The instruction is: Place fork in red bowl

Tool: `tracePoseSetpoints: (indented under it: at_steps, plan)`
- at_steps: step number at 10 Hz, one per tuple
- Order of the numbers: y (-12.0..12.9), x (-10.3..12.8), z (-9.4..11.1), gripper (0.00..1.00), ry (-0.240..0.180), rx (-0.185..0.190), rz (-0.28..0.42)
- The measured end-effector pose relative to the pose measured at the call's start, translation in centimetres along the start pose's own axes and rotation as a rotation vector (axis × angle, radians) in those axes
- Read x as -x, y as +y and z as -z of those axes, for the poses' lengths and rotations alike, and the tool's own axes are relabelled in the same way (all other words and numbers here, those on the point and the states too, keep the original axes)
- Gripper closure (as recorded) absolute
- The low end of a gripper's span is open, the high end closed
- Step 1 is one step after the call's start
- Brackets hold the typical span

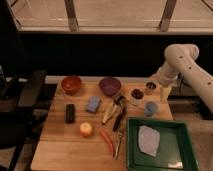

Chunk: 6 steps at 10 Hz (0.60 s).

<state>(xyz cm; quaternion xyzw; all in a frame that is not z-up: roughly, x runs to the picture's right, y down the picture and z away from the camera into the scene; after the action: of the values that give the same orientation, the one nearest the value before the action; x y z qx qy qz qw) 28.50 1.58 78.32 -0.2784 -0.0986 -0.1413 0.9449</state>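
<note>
The fork [119, 145] is a thin silvery utensil lying on the wooden table [62, 150] near its front edge, between the red chili pepper [106, 141] and the green tray [159, 121]. The red bowl [71, 84] stands at the table's back left, next to the purple bowl [109, 85]. My gripper [162, 92] hangs at the table's back right edge, beside a small can [149, 88], far from the fork and the bowl. It holds nothing that I can see.
A black block [70, 113], a blue sponge [93, 104], an orange fruit [86, 129], a black-handled utensil [119, 118], a dark-filled cup [136, 95] and a blue cup [151, 108] lie about the table. A white cloth [148, 139] lies in the tray.
</note>
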Motion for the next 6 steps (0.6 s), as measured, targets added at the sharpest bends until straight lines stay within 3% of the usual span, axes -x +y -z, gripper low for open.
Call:
tracePoseSetpoints:
  at_steps: [2,6]
  plan:
    - [-0.4,3.6,-0.2,0.20,0.000,0.000,0.125]
    - [0.6,14.3,-0.9,0.20,-0.022,0.008,0.450]
